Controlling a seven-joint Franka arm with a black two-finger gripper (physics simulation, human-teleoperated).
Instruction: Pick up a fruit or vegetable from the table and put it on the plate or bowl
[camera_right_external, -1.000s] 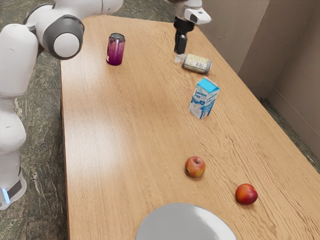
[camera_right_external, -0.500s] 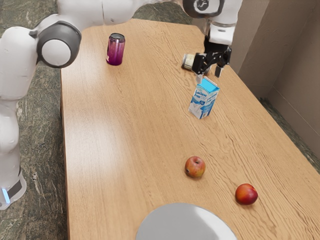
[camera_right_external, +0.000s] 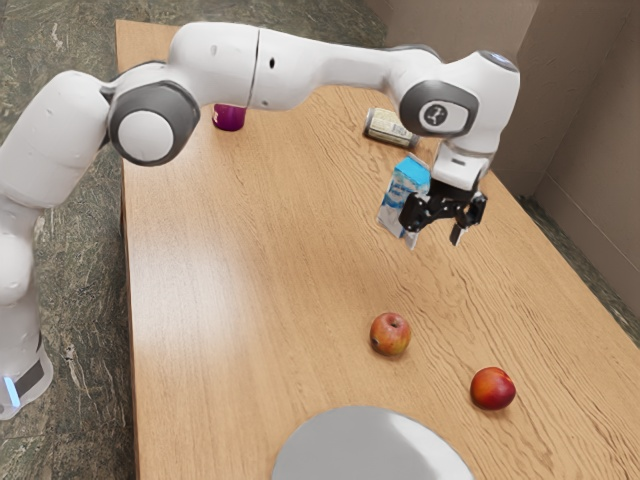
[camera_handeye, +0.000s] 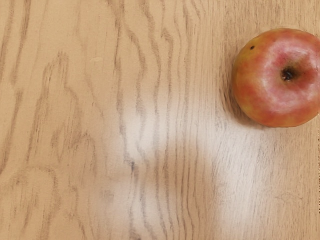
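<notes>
The end effector (camera_right_external: 436, 232), fingers apart and empty, has swung from the jar (camera_right_external: 388, 126) to hover just past the milk carton (camera_right_external: 404, 188). One apple (camera_right_external: 390, 333) and the redder apple (camera_right_external: 493, 388) lie unmoved on the worktop (camera_right_external: 250, 280), apart from the plate (camera_right_external: 370, 448).

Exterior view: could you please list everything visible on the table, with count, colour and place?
Table: one, light wood, under everything.
Apple: two, red-yellow, beyond the plate; the second toward the exterior view's right.
Plate: one, grey-white, near edge.
Carton: one, blue-white, upright, mid-table.
Can: one, purple, far side, partly behind the arm.
Jar: one, pale, lying down beyond the carton.
Arm: one, white-grey.
Gripper: one, black, open, before the carton.
</notes>
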